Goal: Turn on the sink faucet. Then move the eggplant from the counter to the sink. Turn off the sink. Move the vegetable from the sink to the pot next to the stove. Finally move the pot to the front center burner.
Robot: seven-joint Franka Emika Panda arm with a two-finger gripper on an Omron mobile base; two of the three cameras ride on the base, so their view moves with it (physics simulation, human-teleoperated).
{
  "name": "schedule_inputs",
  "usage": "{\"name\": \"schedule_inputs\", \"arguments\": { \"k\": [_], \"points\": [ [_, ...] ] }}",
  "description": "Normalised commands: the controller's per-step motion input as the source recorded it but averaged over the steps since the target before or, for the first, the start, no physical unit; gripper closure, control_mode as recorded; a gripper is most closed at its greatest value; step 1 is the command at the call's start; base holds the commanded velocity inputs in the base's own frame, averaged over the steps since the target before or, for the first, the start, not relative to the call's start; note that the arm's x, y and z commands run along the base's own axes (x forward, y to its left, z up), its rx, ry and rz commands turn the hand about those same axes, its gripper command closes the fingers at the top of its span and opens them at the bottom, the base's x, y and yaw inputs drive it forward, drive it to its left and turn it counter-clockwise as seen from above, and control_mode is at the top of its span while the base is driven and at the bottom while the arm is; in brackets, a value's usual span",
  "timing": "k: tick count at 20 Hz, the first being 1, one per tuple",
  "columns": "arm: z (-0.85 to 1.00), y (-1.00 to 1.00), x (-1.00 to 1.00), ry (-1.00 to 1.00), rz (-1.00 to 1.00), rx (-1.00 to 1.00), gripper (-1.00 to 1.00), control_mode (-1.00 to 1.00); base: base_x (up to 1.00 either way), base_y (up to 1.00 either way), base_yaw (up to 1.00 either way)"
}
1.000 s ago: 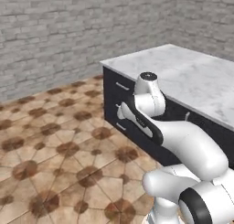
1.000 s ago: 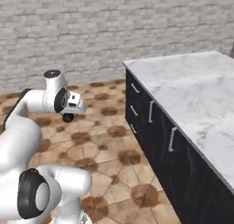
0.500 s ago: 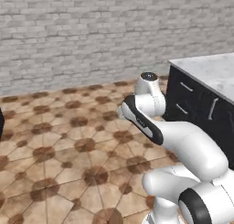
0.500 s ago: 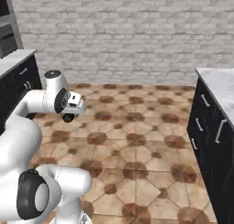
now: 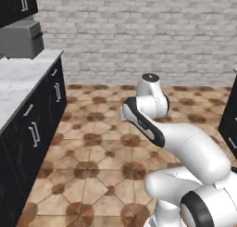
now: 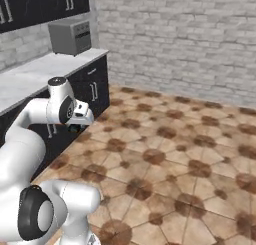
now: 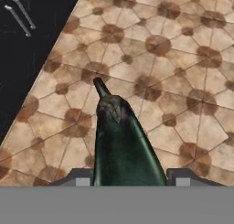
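Between the end effector (image 7: 129,181) tips, clamped part-open: eggplant (image 7: 121,141), long axis w/ stem pointing away over tiled floor (image 7: 183,72).

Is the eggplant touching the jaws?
Touching. In the hand view the eggplant sits between the gripper's jaws, filling the space from one to the other above the floor.

Premises: domestic kitchen. Evidence: marble counter (image 5: 21,80) over black cabinets (image 5: 32,129), toaster (image 5: 21,40), tiled floor (image 6: 175,154), brick wall (image 5: 139,31).
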Motion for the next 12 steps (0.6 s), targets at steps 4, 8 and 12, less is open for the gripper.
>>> {"name": "schedule_inputs", "arguments": {
  "k": [4,8,12],
  "points": [
    [0.0,0.0,0.0,0.0,0.0,0.0,1.0,1.0,-0.23,0.04,0.57],
    [0.0,0.0,0.0,0.0,0.0,0.0,1.0,1.0,-0.23,0.1,0.57],
    [0.0,0.0,0.0,0.0,0.0,0.0,1.0,1.0,-0.26,0.2,0.56]
  ]
}}
